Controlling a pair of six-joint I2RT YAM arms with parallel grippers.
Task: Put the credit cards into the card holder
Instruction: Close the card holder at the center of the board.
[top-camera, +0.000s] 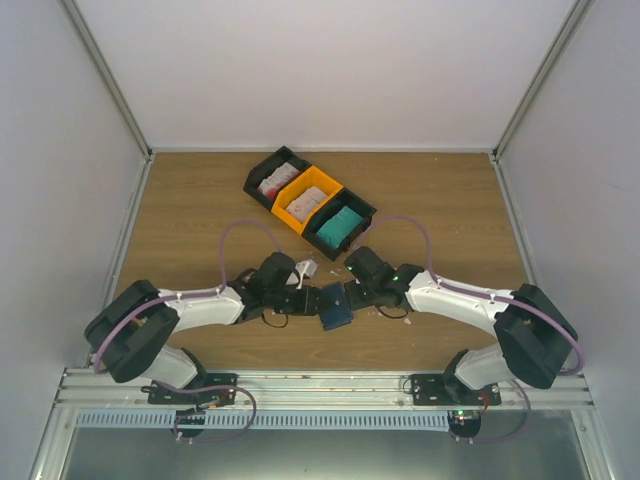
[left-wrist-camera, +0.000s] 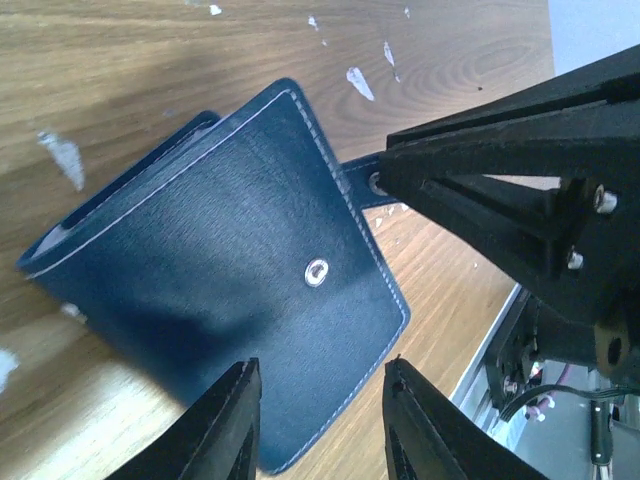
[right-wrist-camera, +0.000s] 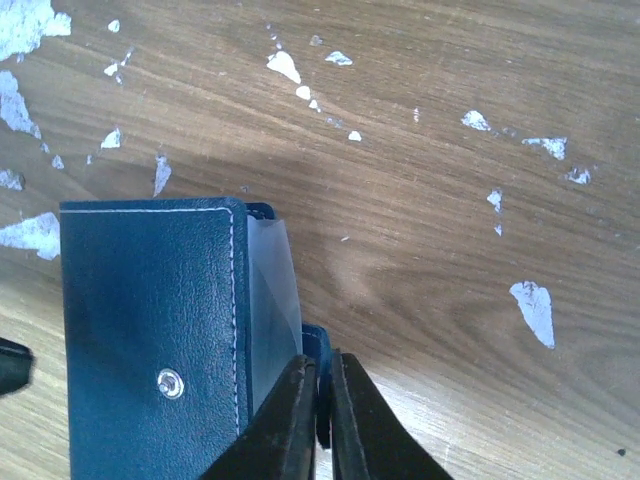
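Right gripper (right-wrist-camera: 320, 368) had its fingers pinched nearly together on a blue edge of the one card holder (left-wrist-camera: 220, 270), which sat mid-table (right-wrist-camera: 450, 250) between the two arms. Left gripper (left-wrist-camera: 320, 370) stood partly open, the holder's corner between its fingers. Three stacks of credit cards (top-camera: 338, 228) filled three bins: one orange bin (top-camera: 331, 180) and two black bins (top-camera: 262, 172).

Right gripper (right-wrist-camera: 319, 372) tight on card holder (right-wrist-camera: 150, 320)

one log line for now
right gripper: shut on dark navy-blue folding card holder | left gripper: open, straddling its corner
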